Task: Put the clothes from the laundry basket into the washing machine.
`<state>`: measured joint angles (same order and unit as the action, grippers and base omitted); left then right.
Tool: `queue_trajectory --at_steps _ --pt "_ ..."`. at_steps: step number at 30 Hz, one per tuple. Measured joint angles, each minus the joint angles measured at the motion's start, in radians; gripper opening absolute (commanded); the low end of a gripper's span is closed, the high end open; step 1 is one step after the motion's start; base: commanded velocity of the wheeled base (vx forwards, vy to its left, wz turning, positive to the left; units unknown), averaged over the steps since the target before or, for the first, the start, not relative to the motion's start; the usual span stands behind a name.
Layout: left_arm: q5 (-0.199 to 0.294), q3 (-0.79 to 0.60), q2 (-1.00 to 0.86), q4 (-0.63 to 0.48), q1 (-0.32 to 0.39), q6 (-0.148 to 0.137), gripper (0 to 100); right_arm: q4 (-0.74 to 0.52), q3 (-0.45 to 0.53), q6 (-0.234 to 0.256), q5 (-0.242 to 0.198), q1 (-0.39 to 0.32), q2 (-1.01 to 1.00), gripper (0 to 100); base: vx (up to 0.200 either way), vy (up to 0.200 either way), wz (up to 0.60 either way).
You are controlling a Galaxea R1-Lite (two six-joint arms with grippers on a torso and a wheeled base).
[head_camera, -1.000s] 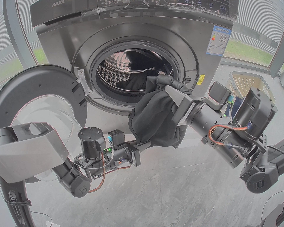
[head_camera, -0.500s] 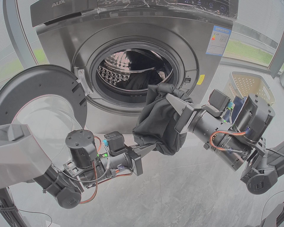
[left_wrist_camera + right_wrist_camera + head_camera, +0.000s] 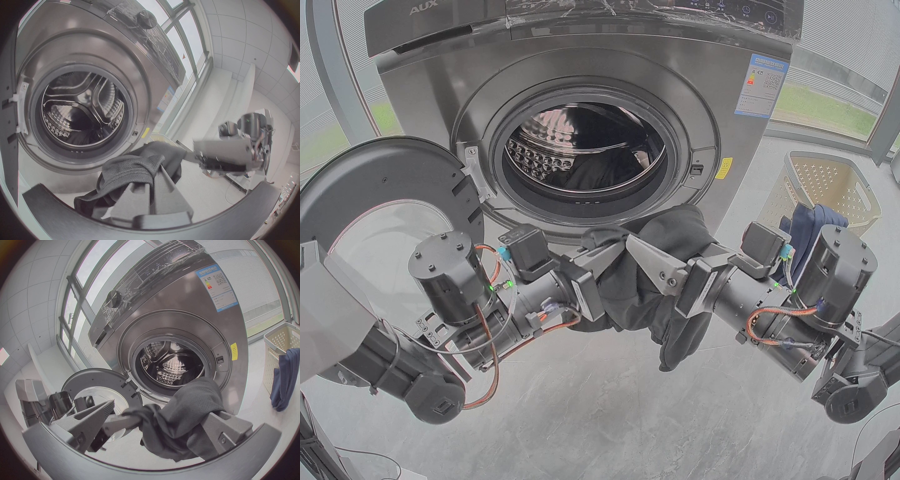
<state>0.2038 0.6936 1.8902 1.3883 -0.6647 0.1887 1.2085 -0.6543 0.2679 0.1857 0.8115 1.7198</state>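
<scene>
You have the garment (image 3: 669, 234) hanging in the air at the centre of the head view, just below the washer's open port (image 3: 584, 150) and not yet inside it. It is a dark, mesh-textured piece, bunched up between your two arms, with a loose fold drooping toward the floor (image 3: 612, 412).

Your left gripper (image 3: 151, 178) comes in from the lower left of the head view and is clamped on the garment: in the left wrist view its two fingers stand close together with cloth pinched and draped over them.

Your right gripper (image 3: 156, 412) comes in from the lower right, and its jaws are spread wide. In the right wrist view one finger (image 3: 90, 418) stands bare, apart from the cloth. The other is under the garment, which lies over it rather than being pinched. The left gripper's fingers reach into the gap between those jaws.

The washer (image 3: 700, 106) fills the upper half of the head view. Its door (image 3: 381, 181) is swung fully open at the left edge. Some dark clothing (image 3: 594, 172) already lies at the bottom of the drum.

The basket (image 3: 828, 156) stands on the floor at the right edge of the head view, beside the washer. A blue cloth (image 3: 809, 225) hangs over its near rim, partly hidden behind your right arm.
</scene>
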Motion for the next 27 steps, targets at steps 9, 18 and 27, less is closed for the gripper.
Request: queue_trajectory --at_steps 9,18,27 --pt "-0.084 0.115 0.033 -0.004 0.023 0.006 0 -0.002 0.096 -0.010 -0.003 -0.004 -0.028 100 0.000 0.000 0.00" --pt "-0.101 0.145 0.040 -0.006 0.043 0.007 0 0.000 0.209 -0.040 -0.078 -0.003 -0.026 100 0.000 0.000 0.00" --pt "-0.101 0.150 0.034 -0.007 0.038 0.007 0 0.093 0.127 -0.080 -0.084 -0.037 0.088 100 0.000 0.000 0.00"
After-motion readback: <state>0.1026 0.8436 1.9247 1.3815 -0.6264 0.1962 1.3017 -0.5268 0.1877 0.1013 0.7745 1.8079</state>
